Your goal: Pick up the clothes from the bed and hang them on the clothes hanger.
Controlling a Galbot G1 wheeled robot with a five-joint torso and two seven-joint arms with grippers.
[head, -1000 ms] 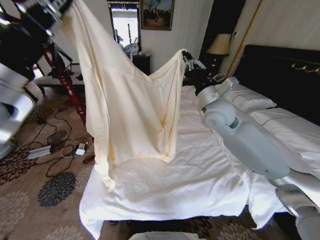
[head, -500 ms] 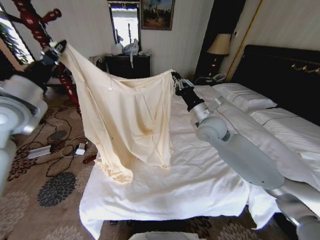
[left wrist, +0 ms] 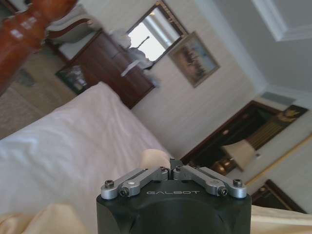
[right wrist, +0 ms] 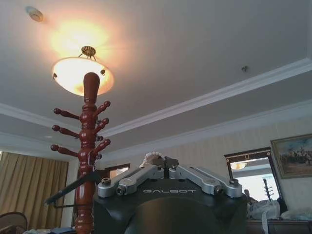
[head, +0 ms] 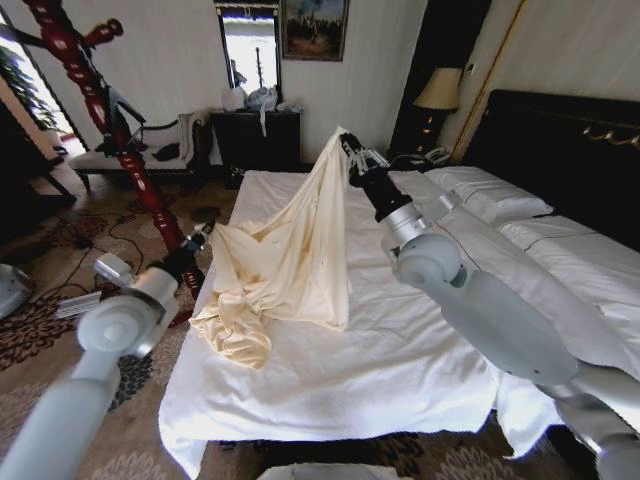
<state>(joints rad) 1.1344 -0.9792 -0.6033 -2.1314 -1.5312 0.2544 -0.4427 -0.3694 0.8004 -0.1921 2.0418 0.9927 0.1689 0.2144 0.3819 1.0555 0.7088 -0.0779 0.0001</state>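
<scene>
The cream-yellow shirt [head: 290, 250] hangs like a tent from my right gripper [head: 346, 146], which is shut on one corner of it above the bed [head: 400, 350]. Its lower part lies bunched on the white duvet near the bed's left edge. My left gripper [head: 203, 234] is low beside that edge and is shut on a small fold of the cloth [left wrist: 155, 158]. In the left wrist view the jaws [left wrist: 170, 169] meet over this fold. The red-brown clothes hanger [head: 75, 62] stands on the carpet to the left, its post just behind my left arm. It also rises in the right wrist view [right wrist: 87, 146].
Cables and a power strip [head: 80, 302] lie on the patterned carpet left of the bed. A white-cushioned bench [head: 120, 158] and a dark dresser [head: 255, 135] stand along the far wall. A lamp [head: 438, 92] and the black headboard [head: 560, 140] are at the right.
My left arm has dropped from up by the stand to the bed's left edge. The shirt's left end came down with it and bunched on the duvet. The right gripper stayed raised.
</scene>
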